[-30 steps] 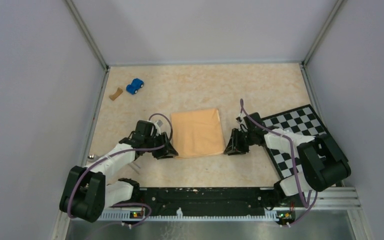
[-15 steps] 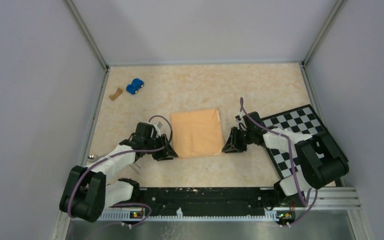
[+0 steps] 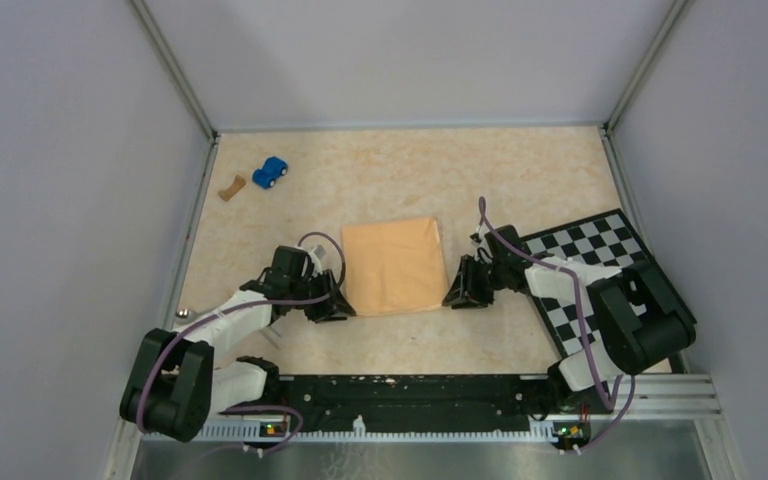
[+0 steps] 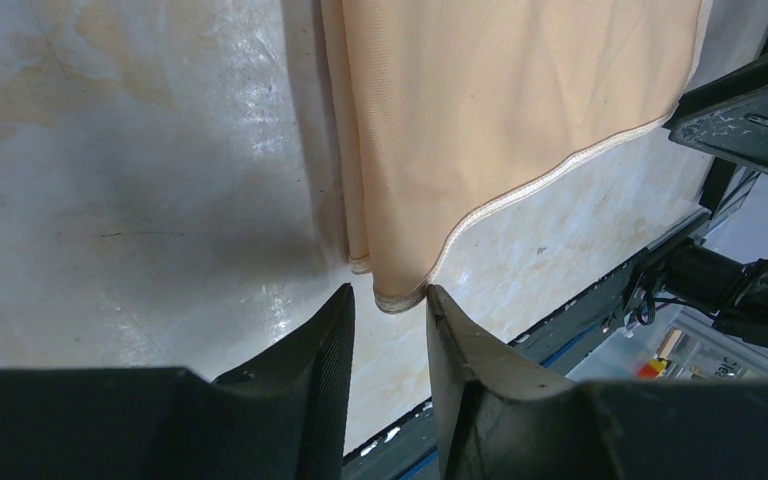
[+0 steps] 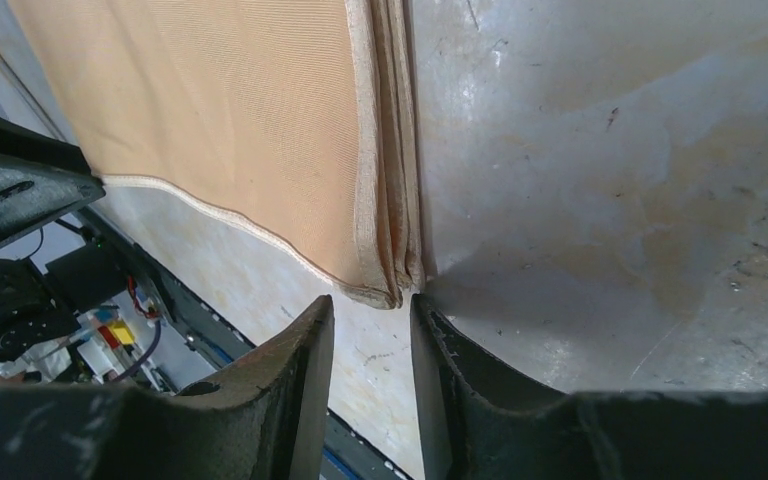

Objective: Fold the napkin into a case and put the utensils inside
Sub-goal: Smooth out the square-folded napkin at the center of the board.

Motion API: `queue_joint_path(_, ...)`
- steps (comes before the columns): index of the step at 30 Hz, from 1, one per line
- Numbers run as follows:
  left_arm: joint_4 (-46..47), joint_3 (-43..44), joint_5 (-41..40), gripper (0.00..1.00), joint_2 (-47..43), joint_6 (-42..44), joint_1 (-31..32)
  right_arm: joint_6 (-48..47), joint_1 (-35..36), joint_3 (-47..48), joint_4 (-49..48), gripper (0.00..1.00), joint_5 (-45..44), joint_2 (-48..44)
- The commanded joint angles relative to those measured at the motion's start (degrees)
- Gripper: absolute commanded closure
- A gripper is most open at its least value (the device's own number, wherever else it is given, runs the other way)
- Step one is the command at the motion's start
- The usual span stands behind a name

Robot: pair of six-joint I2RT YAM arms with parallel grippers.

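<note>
Both pincers have crept a little closer to the napkin [image 3: 392,265] over the last second, the right one more visibly, while the napkin itself has kept its place. It lies flat near the middle of the table [image 3: 410,170] as a folded tan-orange oblong. Its stacked layers show along the side edges in the wrist views [image 4: 500,110] [image 5: 230,130], and its hemmed near edge runs in a slight curve.

At the napkin's near left corner sits the left pincer [image 3: 333,305]. In its own camera [image 4: 388,298] the jaws stand a narrow way apart, bare table shows between them, and the corner's tip reaches just into the mouth of the gap without being clamped. At the napkin's near right corner sits the right pincer [image 3: 457,293]. Its jaws [image 5: 372,305] are likewise parted a little, the corner lying at their mouth against the right-hand finger [image 5: 440,340], with nothing held.

Beyond the napkin's right side, past the right arm, lies the checkerboard [image 3: 590,250]. Well off from the napkin's far left corner stand a small blue toy car [image 3: 271,172] and, just beside it, a brown curved scrap [image 3: 230,187].
</note>
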State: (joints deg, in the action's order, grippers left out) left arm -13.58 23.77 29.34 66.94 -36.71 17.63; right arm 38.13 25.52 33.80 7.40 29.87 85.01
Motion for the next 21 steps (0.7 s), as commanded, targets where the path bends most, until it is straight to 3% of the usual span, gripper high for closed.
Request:
queue_joint_path(1,2.23,-0.47,0.71,0.63,-0.23,0.48,-0.05,-0.3,0.76,-0.32,0.32,0.65,-0.83,-2.14)
queue_joint_path(7,2.51,-0.61,0.72,0.65,-0.02,0.67,-0.05,-0.41,0.76,-1.04,-0.36,0.64,-0.92,-1.4)
queue_joint_path(21,1.9,-0.82,0.54,0.73,-1.16,0.38,-0.05,0.98,0.78,-0.64,-3.12,0.87,0.74,0.39)
